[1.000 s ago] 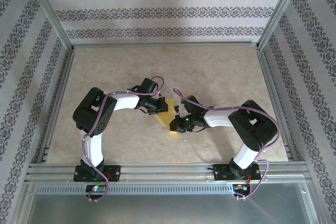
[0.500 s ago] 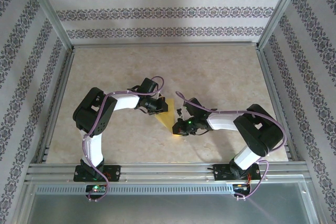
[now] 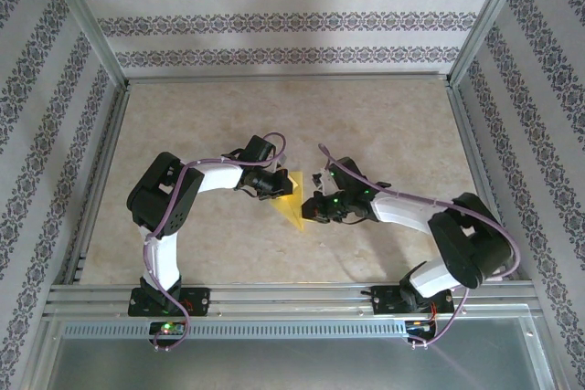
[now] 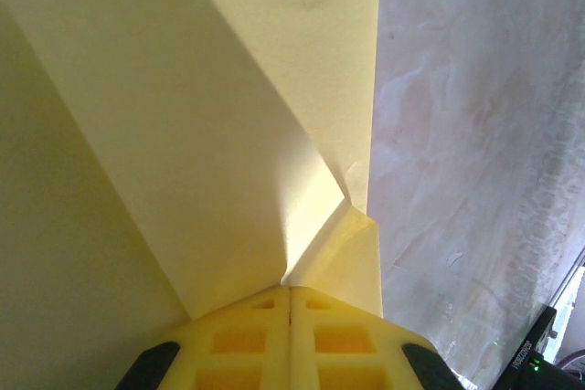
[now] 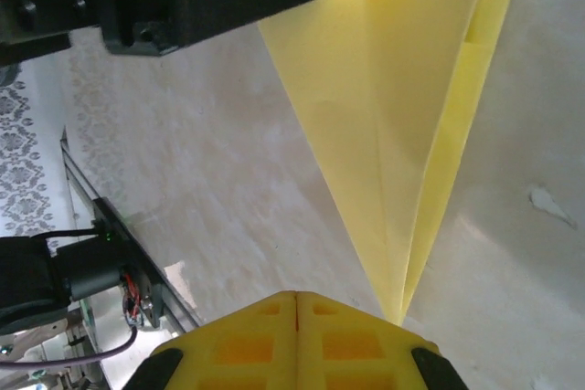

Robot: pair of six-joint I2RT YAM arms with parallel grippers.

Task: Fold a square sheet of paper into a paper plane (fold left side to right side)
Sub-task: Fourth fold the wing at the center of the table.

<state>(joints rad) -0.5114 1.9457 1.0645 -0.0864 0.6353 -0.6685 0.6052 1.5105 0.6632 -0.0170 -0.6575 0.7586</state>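
Paper (image 3: 293, 205) already creased to pointed dart shape on table (image 3: 366, 125). Left pincer (image 4: 290, 291) and right pincer (image 5: 297, 299) both closed tight, only left tips on paper. Final folds left, I reckon.

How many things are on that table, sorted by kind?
Robot arms: 2 (left arm, right arm)
Sheets of yellow paper, folded to a point: 1
Total: 3
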